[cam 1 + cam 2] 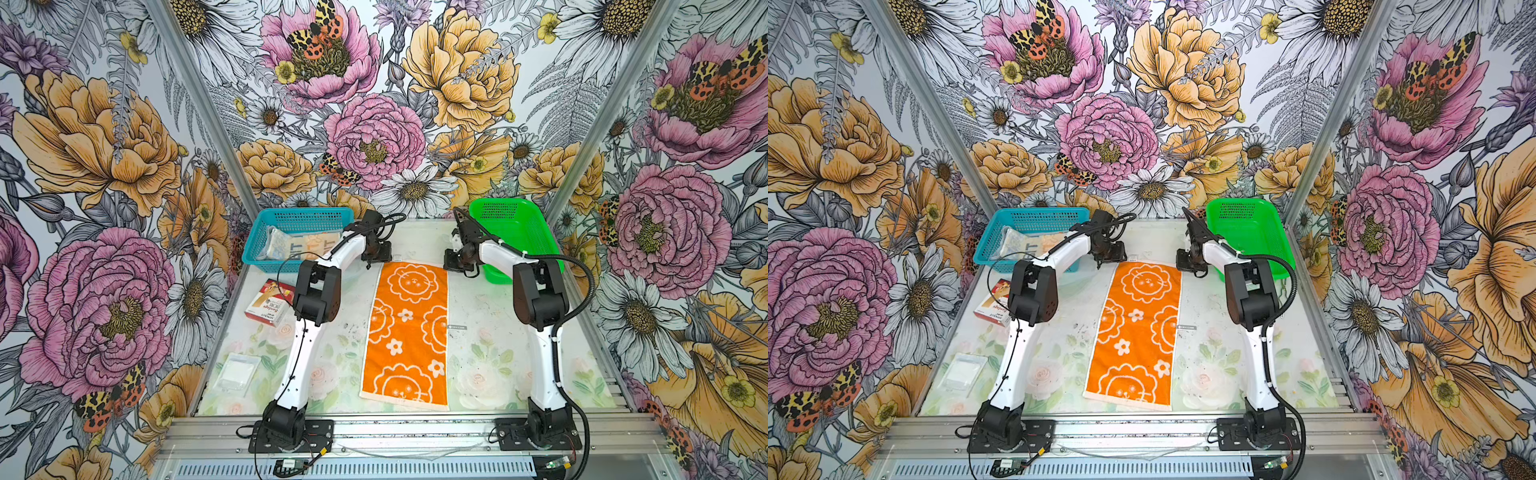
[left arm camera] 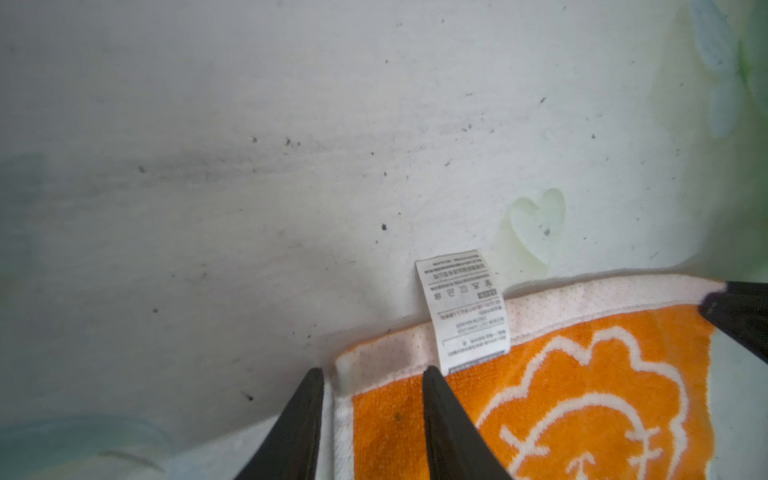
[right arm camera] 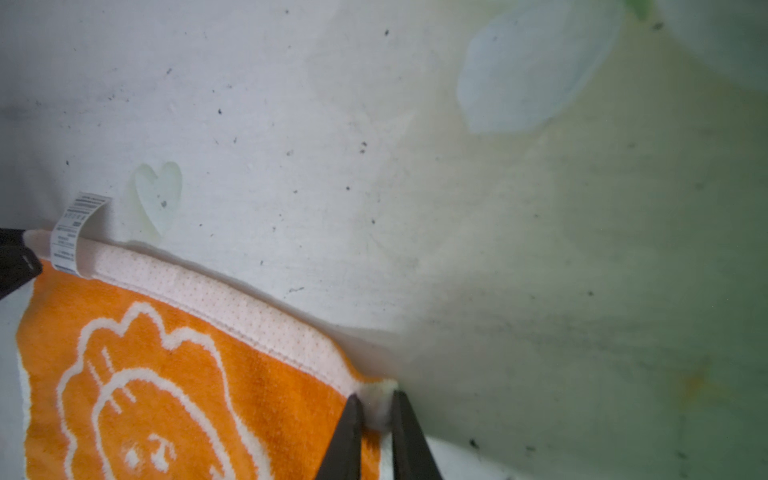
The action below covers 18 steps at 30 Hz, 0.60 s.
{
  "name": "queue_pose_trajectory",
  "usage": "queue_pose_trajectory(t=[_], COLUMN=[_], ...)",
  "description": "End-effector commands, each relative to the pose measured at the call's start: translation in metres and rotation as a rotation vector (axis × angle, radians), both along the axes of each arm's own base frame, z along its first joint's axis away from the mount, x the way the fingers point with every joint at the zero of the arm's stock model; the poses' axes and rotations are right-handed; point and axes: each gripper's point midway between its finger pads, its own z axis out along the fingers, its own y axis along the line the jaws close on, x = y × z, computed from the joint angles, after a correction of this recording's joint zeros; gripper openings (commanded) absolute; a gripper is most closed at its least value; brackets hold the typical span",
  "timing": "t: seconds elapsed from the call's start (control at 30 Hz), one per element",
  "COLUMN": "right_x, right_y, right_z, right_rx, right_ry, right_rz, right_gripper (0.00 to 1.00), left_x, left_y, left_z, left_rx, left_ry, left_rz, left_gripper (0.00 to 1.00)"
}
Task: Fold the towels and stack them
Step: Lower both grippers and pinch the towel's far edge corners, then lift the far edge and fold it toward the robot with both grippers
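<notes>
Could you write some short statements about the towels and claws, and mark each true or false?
1. The orange towel lies spread flat on the table. True.
2. The right claw is pinched on a far corner of it. True.
3. The left claw is shut on the towel's near edge. False: it stands open, straddling the other far corner.
4. The cream lettered towel lies on the table beside the orange one. False: it lies in the blue basket.
5. The red-and-white box rests on the orange towel. False: it lies on the table, left of it.
</notes>
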Motion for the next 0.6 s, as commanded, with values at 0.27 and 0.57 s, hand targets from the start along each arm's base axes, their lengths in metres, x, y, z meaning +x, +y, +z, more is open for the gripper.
queue_pose_trajectory(t=[0.27, 0.57], right_x=[0.005, 0.038], right_y=[0.001, 0.000], right_z=[-0.002, 0.040], right_rx=[0.014, 0.016], right_ry=[-0.002, -0.139], right_rz=[0.010, 0.057], right_gripper=[0.00, 0.00], left_x=[-0.003, 0.030], left_y=[-0.005, 0.008], left_z=[-0.012, 0.048], left_rx=[-0.049, -0.064], left_ry=[0.050, -0.107], left_rz=[-0.024, -0.016], left_gripper=[0.02, 0.00])
